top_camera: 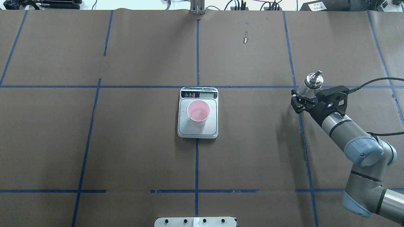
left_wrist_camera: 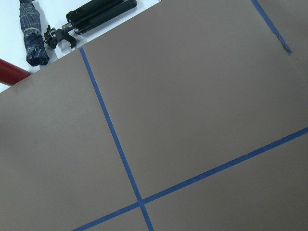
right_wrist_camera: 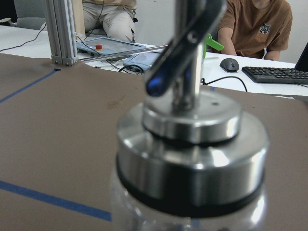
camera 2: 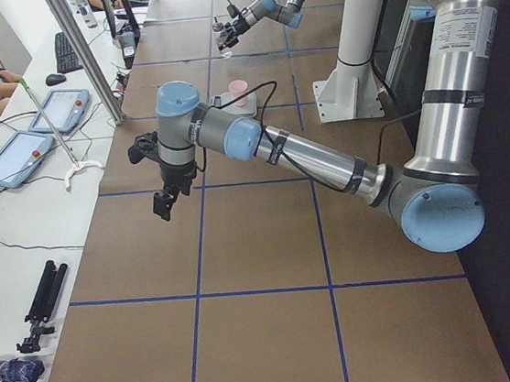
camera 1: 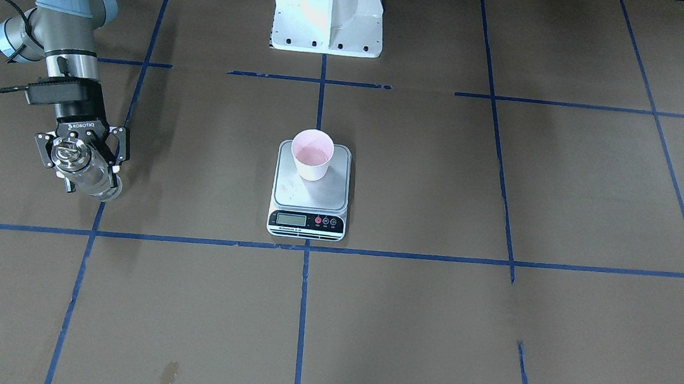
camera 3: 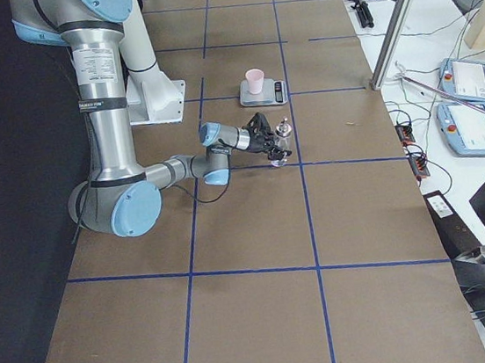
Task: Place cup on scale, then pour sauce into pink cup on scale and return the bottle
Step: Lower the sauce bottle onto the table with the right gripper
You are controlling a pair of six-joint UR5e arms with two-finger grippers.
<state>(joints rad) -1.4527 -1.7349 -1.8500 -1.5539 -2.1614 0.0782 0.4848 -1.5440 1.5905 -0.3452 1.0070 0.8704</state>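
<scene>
Filling the right wrist camera is the bottle (right_wrist_camera: 192,159), its shiny metal collar and slanted pour spout (right_wrist_camera: 185,48) blurred by closeness, with clear glass just showing beneath. From across the counter (camera 1: 429,328) the right claw (camera 1: 85,165) is clamped on that glass body below the collar, a finger on either side, well out toward the robot's right and far from the scale (camera 1: 291,193). The bottle stands roughly upright; I cannot tell whether its base touches the counter or hangs just above it.

The cup (camera 1: 313,154) sits on the scale's steel platform, toward the robot's end, away from the display.

Glass like this looks hard, smooth and breakable, so I would judge it slippery in hard fingers and unforgiving of a drop or a knock. The metal top probably makes it top-heavy, and the clear sauce (camera 1: 98,182) inside will shift as it tilts. Holding the straight wall under the collar seems the sensible place. The cup looks light and easily toppled by a nudge.

The left claw (camera 2: 161,188) hangs over bare counter at the far end; its fingers are wide apart.
</scene>
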